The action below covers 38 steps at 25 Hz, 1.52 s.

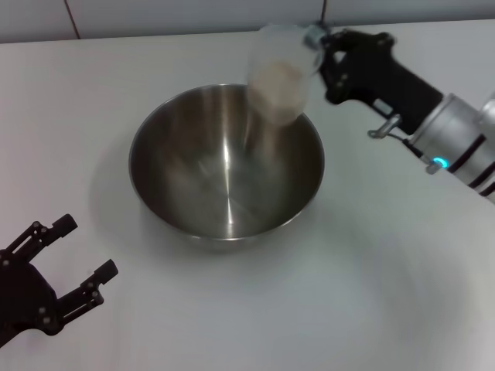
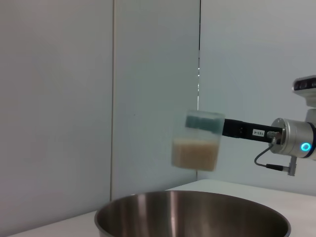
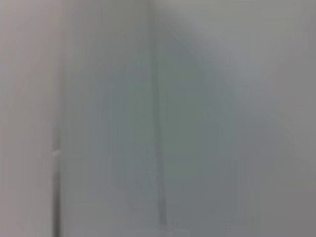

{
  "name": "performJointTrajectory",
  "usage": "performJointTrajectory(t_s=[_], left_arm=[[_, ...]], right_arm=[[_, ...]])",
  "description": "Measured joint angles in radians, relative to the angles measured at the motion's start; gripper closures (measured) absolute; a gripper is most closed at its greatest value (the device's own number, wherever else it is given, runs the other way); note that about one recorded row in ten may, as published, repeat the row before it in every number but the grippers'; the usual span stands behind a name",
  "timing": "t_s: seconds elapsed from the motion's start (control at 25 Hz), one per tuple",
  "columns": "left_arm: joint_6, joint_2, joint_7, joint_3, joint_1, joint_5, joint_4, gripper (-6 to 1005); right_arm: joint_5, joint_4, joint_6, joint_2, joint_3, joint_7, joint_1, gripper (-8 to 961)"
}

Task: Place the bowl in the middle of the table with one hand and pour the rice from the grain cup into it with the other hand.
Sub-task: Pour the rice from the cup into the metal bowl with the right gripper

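Right gripper (image 1: pixel 323 48) held one small translucent plastic grain cup (image 1: pixel 279 73) above the far rim of one large shiny stainless-steel bowl (image 1: pixel 226 171).
Its black fingers (image 1: pixel 334 56) were clamped on the cup by its handle side, the cup roughly upright in the air, with a mass of off-white rice (image 2: pixel 195 153) inside. The bowl stood near the middle of the plain white desk (image 1: pixel 371 294). The left gripper (image 1: pixel 71 259) hovered at the near left corner, its two fingers spread wide apart, touching nothing.

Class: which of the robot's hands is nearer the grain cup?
Right. The right hand grips the grain cup, holding it above the bowl. The left hand hovers open above the table, across the bowl from it.
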Motion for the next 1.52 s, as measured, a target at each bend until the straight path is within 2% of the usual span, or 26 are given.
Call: performJointTrajectory(t_s=[0.32, 0.88, 1.08, 1.52], left_arm=[[0.0, 0.0, 0.0, 0.0, 0.003, 0.0, 0.0, 157], [0.0, -0.003, 0.0, 0.0, 0.003, 0.0, 0.0, 157], [-0.001, -0.004, -0.001, 0.0, 0.003, 0.0, 0.0, 157], [-0.021, -0.006, 0.001, -0.007, 0.003, -0.001, 0.0, 157]], right_arm=[[-0.155, -0.01, 0.005, 0.0, -0.01, 0.068, 0.057, 937], [-0.165, -0.048, 0.008, 0.002, -0.027, 0.015, 0.069, 938], [-0.165, -0.069, 0.003, 0.003, -0.033, -0.186, 0.08, 938], [-0.165, -0.032, -0.009, 0.007, -0.037, -0.881, 0.093, 938]])
